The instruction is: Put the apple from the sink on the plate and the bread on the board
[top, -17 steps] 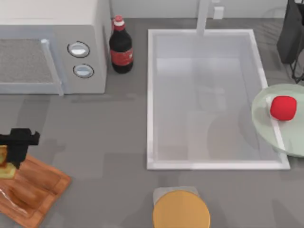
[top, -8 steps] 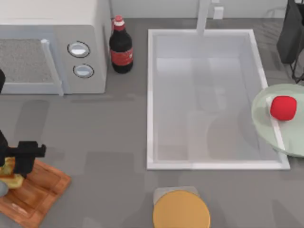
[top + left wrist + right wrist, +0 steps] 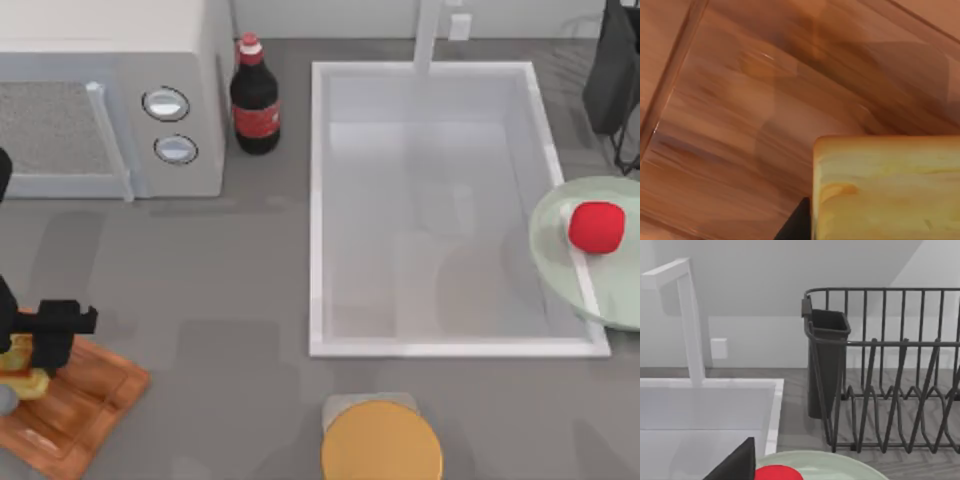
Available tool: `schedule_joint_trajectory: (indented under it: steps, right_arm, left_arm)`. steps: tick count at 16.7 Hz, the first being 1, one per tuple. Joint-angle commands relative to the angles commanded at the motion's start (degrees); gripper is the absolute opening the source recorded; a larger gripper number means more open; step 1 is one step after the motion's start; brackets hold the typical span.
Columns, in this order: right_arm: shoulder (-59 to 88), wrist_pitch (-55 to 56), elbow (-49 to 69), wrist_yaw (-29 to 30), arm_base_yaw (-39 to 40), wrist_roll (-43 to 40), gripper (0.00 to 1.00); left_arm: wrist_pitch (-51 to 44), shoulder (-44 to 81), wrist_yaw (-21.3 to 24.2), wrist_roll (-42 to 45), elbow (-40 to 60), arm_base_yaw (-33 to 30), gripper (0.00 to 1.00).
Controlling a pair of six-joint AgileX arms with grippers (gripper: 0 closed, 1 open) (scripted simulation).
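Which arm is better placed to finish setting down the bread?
Left. The left gripper is over the brown wooden board with the yellow toast-like bread; the red apple already lies on the mint-green plate.

No readable text anywhere; red label on cola bottle [image 3: 255, 98] illegible (mere blur).

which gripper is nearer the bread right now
Left. The left gripper is right at the bread over the board. The right arm sits far across the table, by the plate.
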Motion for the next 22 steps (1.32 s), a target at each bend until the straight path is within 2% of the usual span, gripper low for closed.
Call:
schedule_joint_trajectory:
  steps: [9, 19, 22]
  right_arm:
    - [0.0, 0.0, 0.0, 0.0, 0.0, 0.0, 1.0]
    - [0.0, 0.0, 0.0, 0.0, 0.0, 0.0, 1.0]
    - [0.0, 0.0, 0.0, 0.0, 0.0, 0.0, 1.0]
  left_arm:
    - [0.0, 0.0, 0.0, 0.0, 0.0, 0.0, 0.98]
    - [0.0, 0.0, 0.0, 0.0, 0.0, 0.0, 1.0]
    - [0.7, -1.7, 0.0, 2.6, -0.7, 0.0, 1.0]
